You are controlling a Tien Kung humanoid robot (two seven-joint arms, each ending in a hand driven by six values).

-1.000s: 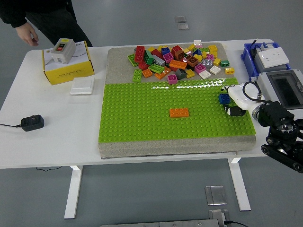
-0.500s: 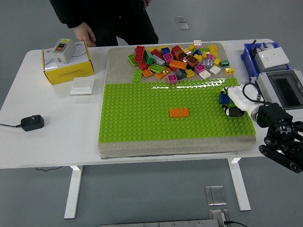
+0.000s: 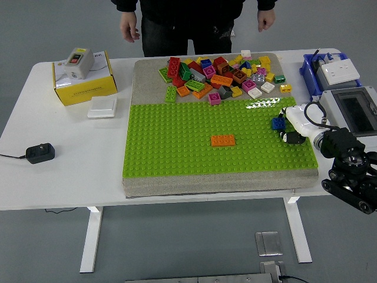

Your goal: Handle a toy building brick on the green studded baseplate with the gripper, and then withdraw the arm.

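Blue brick (image 3: 278, 123) sits at the right edge of green baseplate (image 3: 177, 147), right hand (image 3: 294, 127) fingers curled around it; placement and arm withdrawal apparently remain.

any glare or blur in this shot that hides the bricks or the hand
Head view: a bright glare patch sits on the green studded baseplate along its far right edge, washing out some studs; the orange brick and the loose brick pile are sharp; the right hand by the blue brick is small, its white fingers hard to separate.
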